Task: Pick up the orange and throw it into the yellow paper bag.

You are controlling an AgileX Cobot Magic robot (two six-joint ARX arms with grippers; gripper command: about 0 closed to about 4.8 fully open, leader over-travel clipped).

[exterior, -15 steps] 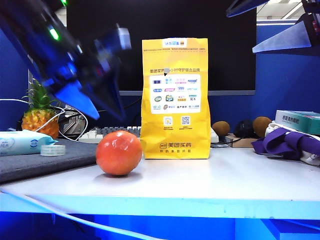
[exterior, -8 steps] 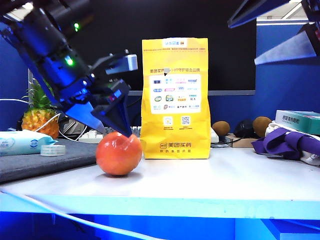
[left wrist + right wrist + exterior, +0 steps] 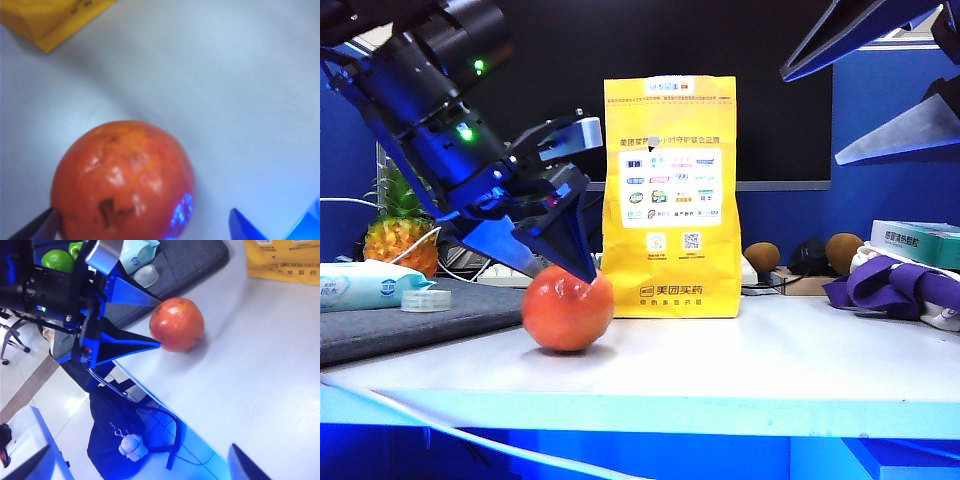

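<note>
On white counter [image 3: 800,360] we see orange [image 3: 568,309] just left of upright yellow paper bag [image 3: 670,196] — left pincer [image 3: 560,265] spread wide, fingertips flanking orange's top. Right pincer [image 3: 880,85] high above counter's right side — wide apart, holding nothing.

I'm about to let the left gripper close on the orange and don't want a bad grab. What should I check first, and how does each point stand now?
1. Left gripper open: ok.
2. Its fingers straddle the orange: ok.
3. Fingers low enough for a firm grip: cannot tell.
4. Orange resting on the table: ok.
5. Yellow paper bag upright behind the orange: ok.
6. Right gripper raised, away from the orange: ok.
</note>
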